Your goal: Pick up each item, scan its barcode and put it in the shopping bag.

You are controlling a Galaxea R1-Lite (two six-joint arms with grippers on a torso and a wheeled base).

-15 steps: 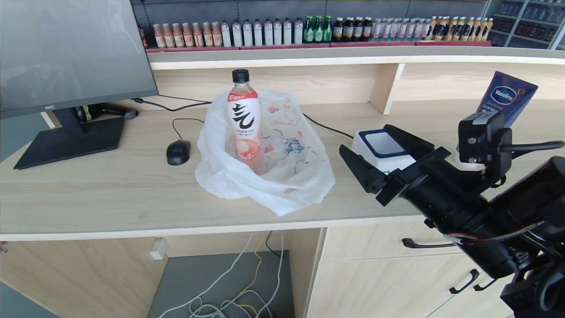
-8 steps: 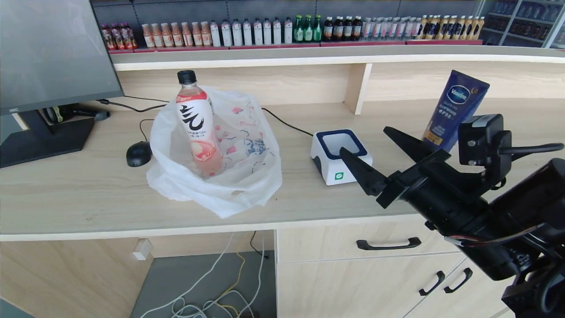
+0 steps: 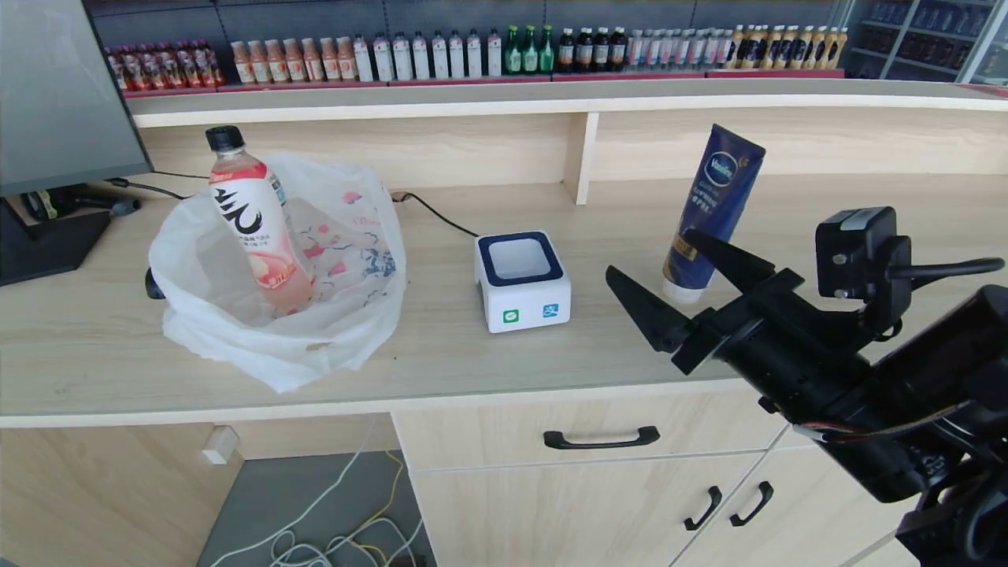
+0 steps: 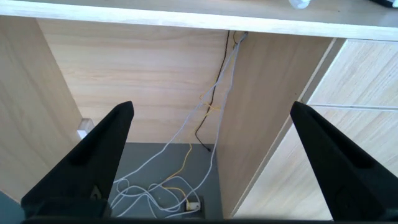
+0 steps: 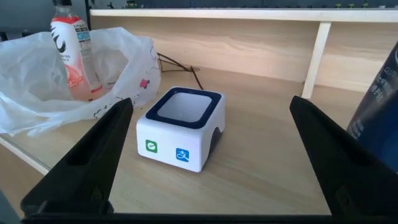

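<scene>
A pink drink bottle (image 3: 256, 228) with a black cap stands inside the white plastic shopping bag (image 3: 315, 331) on the left of the counter. The white barcode scanner (image 3: 520, 279) sits mid-counter, window facing up. A dark blue tube (image 3: 713, 209) stands cap-down to its right. My right gripper (image 3: 648, 253) hovers open and empty at the counter's front edge, between scanner and tube; its wrist view shows the scanner (image 5: 180, 127), bag (image 5: 37, 102), bottle (image 5: 71, 56) and tube (image 5: 379, 118). My left gripper (image 4: 211, 109) is open in front of the counter.
A monitor (image 3: 55, 87) stands at the far left, with a black mouse (image 3: 151, 283) half hidden behind the bag. A raised shelf with an upright divider (image 3: 581, 157) backs the counter. Drawers (image 3: 598, 437) lie below; loose cables (image 4: 186, 174) hang under the counter.
The whole head picture has shifted left, so the camera moved right; the tube now shows in full. The right gripper stays open at the same spot in the picture.
</scene>
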